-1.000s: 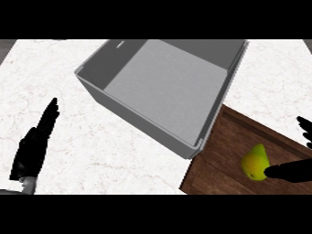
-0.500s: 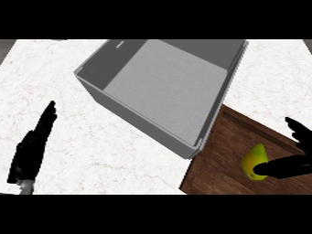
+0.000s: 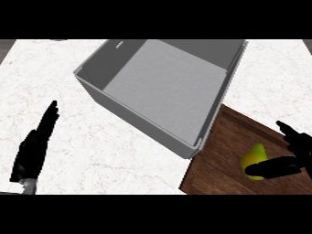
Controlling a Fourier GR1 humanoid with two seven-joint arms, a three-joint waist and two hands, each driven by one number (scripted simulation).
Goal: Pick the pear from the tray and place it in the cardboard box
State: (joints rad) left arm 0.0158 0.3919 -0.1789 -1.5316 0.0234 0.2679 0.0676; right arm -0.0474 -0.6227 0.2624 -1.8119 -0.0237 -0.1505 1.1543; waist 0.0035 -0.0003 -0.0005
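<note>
Pear (image 3: 254, 157), yellow-green, is lying on the brown wooden tray (image 3: 216, 167) at the counter's (image 3: 118, 151) near right corner, nearer the tray's left side. In the head view the right hand (image 3: 307, 153) is closing on it from the right: the thumb is lying across the fruit's lower end, touching it, while the fingers are spreading above and behind, not yet wrapped round it. The grey box (image 3: 151, 123), open-topped and tilted, is sitting just beside the tray's far left edge, its near wall overlapping that edge. The left hand (image 3: 33, 151) is resting with straight fingers near the counter's near left edge, holding nothing.
</note>
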